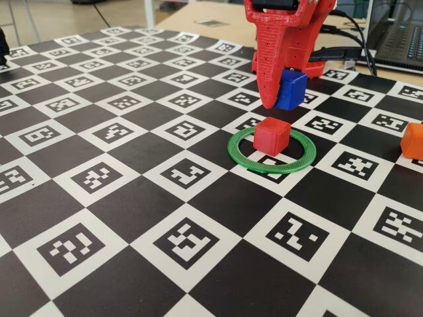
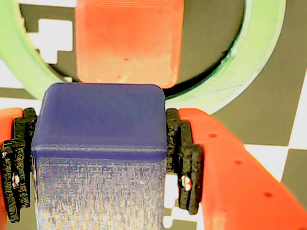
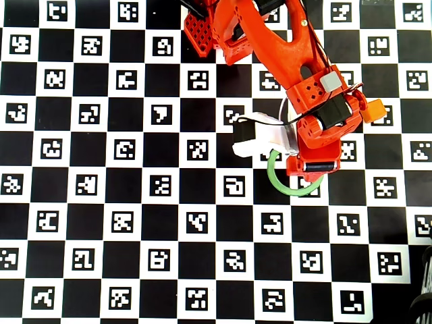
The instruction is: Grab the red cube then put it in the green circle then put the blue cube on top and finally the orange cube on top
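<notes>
Spreading across the whole scene, a checkerboard surface [image 1: 132, 152] printed with coded markers, carrying the green circle [image 1: 246, 160] lying flat near the middle of the fixed view. Hanging above it, the red arm with its fingers [image 1: 283, 92] clenching the blue cube [image 1: 291, 90] by two opposite side faces, black ribbed pads [image 2: 182, 163] pressing squarely against both sides in the wrist view. Sitting inside the ring, toward its far edge, the red cube [image 1: 271, 135], upright and waiting for a second storey. Resting well apart at the right edge of the fixed view, the orange cube [image 1: 413, 140], untouched. Judging by look alone: printed plastic, light and rigid, matte enough to resist slipping, rounded edges favouring a hold on flat faces at mid-height rather than near corners, and demanding square alignment for stacking. Showing only in the fixed view, the gap in height between blue cube and red cube, the carried one appearing slightly behind. Revealing only in the wrist view, the pad contact and the red cube [image 2: 129, 40] ahead of the blue one [image 2: 100, 120]. Hiding both under the arm in the overhead view, leaving just an arc of the ring [image 3: 277, 183] and the orange cube [image 3: 373, 110].
</notes>
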Robot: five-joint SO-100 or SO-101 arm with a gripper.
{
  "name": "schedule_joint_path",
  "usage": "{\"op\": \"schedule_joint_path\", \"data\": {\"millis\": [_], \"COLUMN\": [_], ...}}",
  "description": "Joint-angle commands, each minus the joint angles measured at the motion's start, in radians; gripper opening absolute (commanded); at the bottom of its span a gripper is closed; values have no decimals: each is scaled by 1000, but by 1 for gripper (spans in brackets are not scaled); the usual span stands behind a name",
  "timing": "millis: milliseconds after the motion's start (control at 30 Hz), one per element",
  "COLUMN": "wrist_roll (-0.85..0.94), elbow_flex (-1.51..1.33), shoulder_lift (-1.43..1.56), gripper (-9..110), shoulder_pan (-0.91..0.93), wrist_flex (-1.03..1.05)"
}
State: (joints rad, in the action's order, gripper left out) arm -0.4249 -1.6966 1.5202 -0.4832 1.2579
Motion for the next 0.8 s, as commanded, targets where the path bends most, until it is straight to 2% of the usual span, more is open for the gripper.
{"op": "schedule_joint_path", "data": {"millis": [0,767], "wrist_roll": [5,11], "elbow_flex": [2,-57], "shoulder_lift": [100,87], "gripper": [11,11], "shoulder_pan": [3,17], "wrist_flex": [-18,-74]}}
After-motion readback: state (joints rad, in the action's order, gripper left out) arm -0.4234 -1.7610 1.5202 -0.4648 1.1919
